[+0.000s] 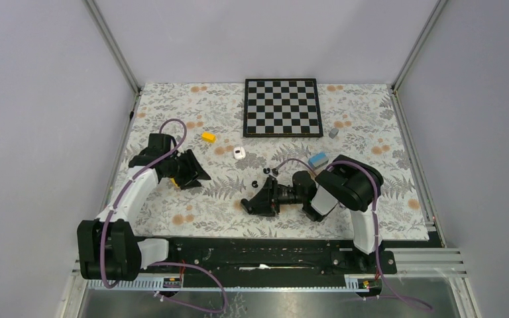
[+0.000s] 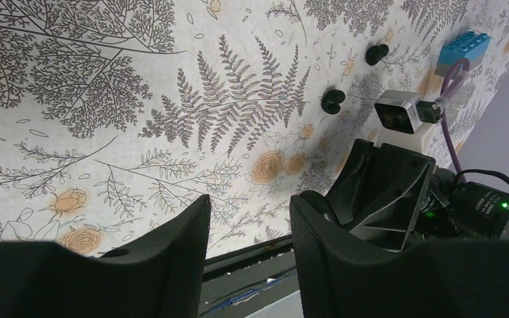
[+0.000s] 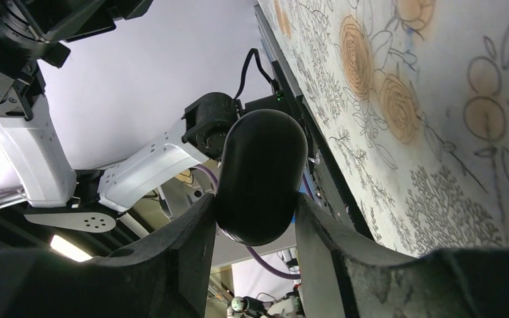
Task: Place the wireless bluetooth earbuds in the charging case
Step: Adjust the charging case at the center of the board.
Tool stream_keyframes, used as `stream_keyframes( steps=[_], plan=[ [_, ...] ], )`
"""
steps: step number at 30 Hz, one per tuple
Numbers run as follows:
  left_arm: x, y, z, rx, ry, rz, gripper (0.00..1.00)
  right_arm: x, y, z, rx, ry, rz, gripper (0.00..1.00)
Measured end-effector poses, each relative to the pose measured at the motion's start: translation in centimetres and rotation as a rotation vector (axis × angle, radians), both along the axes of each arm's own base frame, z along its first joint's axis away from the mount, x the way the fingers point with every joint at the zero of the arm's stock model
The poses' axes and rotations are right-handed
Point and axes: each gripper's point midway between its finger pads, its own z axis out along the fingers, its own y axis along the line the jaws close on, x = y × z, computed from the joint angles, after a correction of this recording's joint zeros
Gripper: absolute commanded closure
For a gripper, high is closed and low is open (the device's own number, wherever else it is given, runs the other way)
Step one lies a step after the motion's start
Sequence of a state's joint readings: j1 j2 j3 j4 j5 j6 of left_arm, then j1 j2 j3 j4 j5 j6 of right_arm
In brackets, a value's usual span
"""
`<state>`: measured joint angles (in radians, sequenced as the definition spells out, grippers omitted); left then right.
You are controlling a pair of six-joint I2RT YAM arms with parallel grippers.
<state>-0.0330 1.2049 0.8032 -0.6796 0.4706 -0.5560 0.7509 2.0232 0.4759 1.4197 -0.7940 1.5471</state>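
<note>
My right gripper (image 3: 255,212) is shut on the black oval charging case (image 3: 262,172), held on its side just above the cloth; from above the gripper (image 1: 248,203) sits mid-table. A tiny black earbud (image 2: 375,53) lies on the cloth just beyond it, also seen from above (image 1: 267,171). Another small black piece (image 2: 332,101) of similar size lies closer (image 1: 254,183). A small white bud-like piece (image 1: 240,153) rests farther back. My left gripper (image 2: 250,218) is open and holds nothing, hovering left of these pieces (image 1: 202,177).
A chessboard (image 1: 282,107) lies at the back. On the floral cloth are a yellow block (image 1: 208,137), a blue-topped block (image 1: 317,159) (image 2: 462,48) and a small grey piece (image 1: 333,132). The table's front rail (image 2: 252,268) shows between the left fingers in the left wrist view.
</note>
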Motion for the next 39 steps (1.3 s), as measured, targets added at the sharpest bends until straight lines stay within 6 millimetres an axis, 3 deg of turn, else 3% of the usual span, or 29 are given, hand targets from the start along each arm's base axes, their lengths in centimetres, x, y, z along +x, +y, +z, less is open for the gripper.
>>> stream_keyframes(
  steps=[7, 12, 15, 21, 29, 39],
  plan=[
    [0.0, -0.5, -0.6, -0.003, -0.006, -0.025, 0.50, 0.5, -0.5, 0.0, 0.010, -0.005, -0.058, 0.64],
    [-1.6, -2.4, -2.8, -0.011, 0.037, -0.079, 0.50, 0.8, -0.9, -2.0, -0.031, 0.023, -0.103, 0.60],
    [-2.5, -3.4, -3.9, -0.010, 0.074, -0.108, 0.50, 1.0, -1.0, -2.0, -0.025, 0.014, -0.125, 0.59],
    [-2.8, -5.0, -4.0, -0.002, 0.056, -0.154, 0.50, 1.5, -1.1, -2.2, -0.022, 0.000, -0.159, 0.58],
    [-4.4, -8.1, -5.0, -0.008, 0.075, -0.249, 0.50, 2.0, -1.1, -2.2, -0.024, -0.008, -0.186, 0.42],
    [-4.4, -8.7, -6.0, -0.005, 0.101, -0.253, 0.50, 2.2, -1.1, -1.8, -0.016, -0.027, -0.195, 0.37]
  ],
)
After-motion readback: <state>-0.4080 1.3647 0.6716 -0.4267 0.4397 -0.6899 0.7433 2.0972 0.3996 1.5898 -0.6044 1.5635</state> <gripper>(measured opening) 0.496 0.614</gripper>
